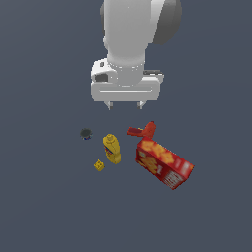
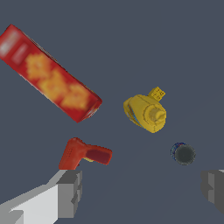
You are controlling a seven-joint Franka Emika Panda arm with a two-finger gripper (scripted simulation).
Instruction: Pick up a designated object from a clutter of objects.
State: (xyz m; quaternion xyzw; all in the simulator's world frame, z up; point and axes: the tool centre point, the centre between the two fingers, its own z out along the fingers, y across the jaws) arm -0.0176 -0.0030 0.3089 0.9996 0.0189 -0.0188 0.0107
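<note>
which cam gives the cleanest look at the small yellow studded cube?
The exterior view: the small yellow cube sits fully visible there, just beside the mustard bottle, with clear floor on its other sides. The wrist view shows only part of the cube, peeking out from behind the bottle.

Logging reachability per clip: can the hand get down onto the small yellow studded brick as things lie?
Probably yes, though tightly: the hand hangs open above the clutter, and the yellow brick is uncovered, but the mustard bottle stands close beside it.
</note>
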